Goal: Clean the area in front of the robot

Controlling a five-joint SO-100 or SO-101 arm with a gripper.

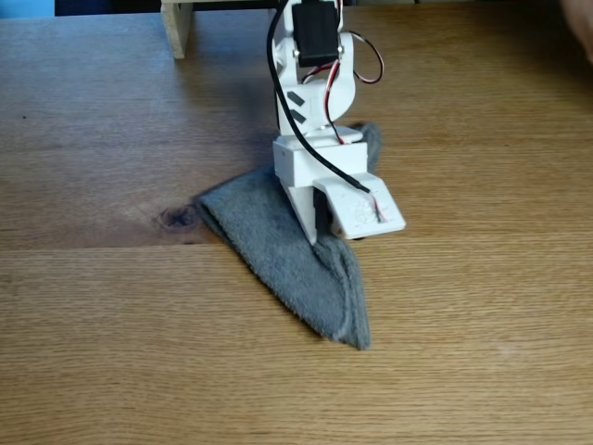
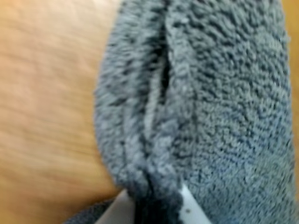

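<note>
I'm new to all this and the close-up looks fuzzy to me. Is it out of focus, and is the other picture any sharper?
In the wrist view the tabletop is smeared and soft, while the grey cloth keeps some fibre texture; in the fixed view the picture is sharper, with wood grain legible, soft even light, a faint shadow beside the wooden post, and the gripper clear.

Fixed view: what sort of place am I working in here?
Probably a home or hobby bench: an oak tabletop with a dark knot, a grey cloth, and a wooden post.

front view facing arm, wrist close-up on cloth (image 2: 219, 116)
</note>
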